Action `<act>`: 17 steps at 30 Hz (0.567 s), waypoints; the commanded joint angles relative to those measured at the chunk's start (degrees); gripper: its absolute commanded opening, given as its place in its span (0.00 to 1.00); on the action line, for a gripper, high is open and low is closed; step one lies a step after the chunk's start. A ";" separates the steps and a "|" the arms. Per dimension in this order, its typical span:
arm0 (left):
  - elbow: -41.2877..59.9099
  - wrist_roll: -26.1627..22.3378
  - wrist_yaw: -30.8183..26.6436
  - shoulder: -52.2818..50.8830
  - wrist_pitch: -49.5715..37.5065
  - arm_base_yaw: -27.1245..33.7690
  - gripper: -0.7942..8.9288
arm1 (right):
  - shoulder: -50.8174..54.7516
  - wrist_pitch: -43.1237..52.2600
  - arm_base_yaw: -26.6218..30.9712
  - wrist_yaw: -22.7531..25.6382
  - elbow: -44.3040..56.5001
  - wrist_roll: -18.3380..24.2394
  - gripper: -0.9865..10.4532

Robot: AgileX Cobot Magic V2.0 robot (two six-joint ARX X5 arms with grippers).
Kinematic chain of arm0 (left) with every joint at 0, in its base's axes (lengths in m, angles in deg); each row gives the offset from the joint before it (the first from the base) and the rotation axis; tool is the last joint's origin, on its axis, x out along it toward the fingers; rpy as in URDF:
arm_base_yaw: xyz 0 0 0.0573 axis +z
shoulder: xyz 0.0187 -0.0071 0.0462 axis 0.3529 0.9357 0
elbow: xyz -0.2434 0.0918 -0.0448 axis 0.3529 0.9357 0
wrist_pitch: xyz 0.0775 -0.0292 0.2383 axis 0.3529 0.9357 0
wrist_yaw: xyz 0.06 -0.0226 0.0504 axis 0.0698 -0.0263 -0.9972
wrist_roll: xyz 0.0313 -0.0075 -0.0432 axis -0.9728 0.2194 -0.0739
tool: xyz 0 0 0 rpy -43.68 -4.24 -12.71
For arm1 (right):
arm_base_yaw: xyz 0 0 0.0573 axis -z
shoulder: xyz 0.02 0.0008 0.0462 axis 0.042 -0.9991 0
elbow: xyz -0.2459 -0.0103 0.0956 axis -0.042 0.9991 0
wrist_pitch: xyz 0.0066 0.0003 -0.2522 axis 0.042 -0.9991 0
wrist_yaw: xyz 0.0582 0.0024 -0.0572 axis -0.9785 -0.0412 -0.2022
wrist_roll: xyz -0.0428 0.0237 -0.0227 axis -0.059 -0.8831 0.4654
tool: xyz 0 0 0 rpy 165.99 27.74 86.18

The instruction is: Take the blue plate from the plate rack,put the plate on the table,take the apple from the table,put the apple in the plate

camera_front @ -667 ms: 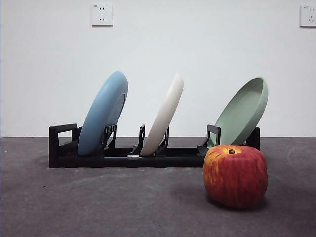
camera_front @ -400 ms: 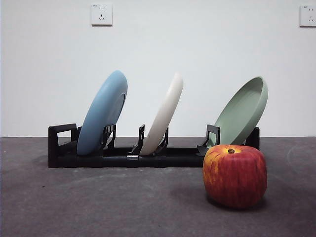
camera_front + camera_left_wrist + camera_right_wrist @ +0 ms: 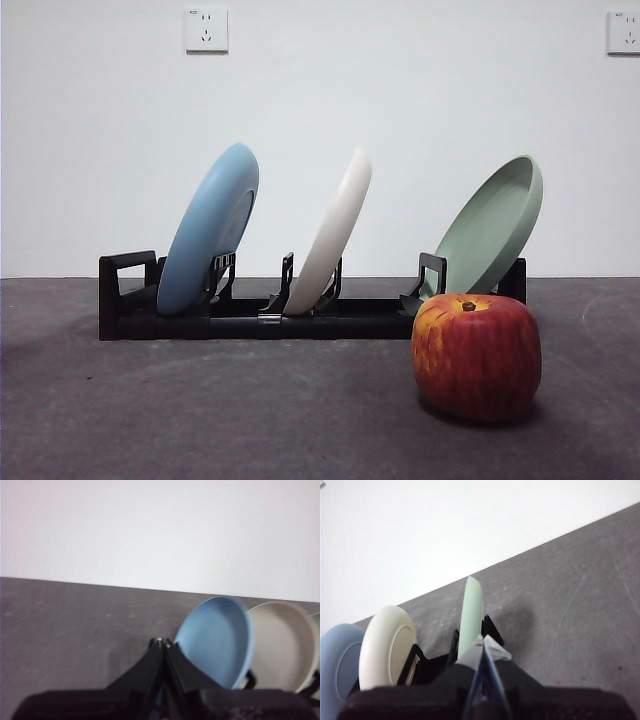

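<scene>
From the front, the plate rack (image 3: 250,318) lies long and low across the table (image 3: 200,420), with its squared loop handle at the 9 o'clock end. Three plates stand in its slots, all leaning toward 1 o'clock. The blue plate (image 3: 208,232) is nearest the handle, the cream-white plate (image 3: 332,235) is in the middle, and the pale green plate (image 3: 492,228) is at the 3 o'clock end. The apple (image 3: 477,355) sits on the table in front of the rack, at about 5 o'clock from the green plate, apart from the rack, its stem pointing up. On the white wall behind there are two sockets, one (image 3: 206,29) at 11 o'clock and one (image 3: 624,32) at the 2 o'clock corner. No arm shows in this view.

In the left wrist view, the left gripper (image 3: 164,642) hangs above the table with its two black jaws pressed together, tips touching, and nothing between them. The blue plate (image 3: 216,641) is just beside the tips, and the cream-white plate (image 3: 283,645) stands next to it.

In the right wrist view, the right gripper (image 3: 482,642) also has its jaws closed together and empty. The pale green plate (image 3: 471,616) is seen edge-on just beyond the tips, with the cream-white plate (image 3: 387,645) and the blue plate (image 3: 337,667) further along the rack (image 3: 432,665).
</scene>
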 commanded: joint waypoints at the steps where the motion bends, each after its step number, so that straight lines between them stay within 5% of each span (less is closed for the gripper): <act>1: -5.16 0.13 3.69 5.77 0.28 0.13 0.08 | -5.40 -2.91 -0.11 -0.17 -6.97 3.78 0.08; 10: -20.55 0.11 20.35 23.32 6.32 0.13 0.08 | -22.58 -13.99 -0.11 -11.19 -26.82 14.25 0.09; 15: -25.24 -0.04 24.13 29.44 10.88 0.09 0.09 | -28.83 -15.21 -0.11 -18.49 -31.23 14.99 0.10; 17: -26.03 -0.09 25.77 31.01 11.54 0.02 0.18 | -30.38 -15.15 -0.11 -19.58 -31.65 15.02 0.15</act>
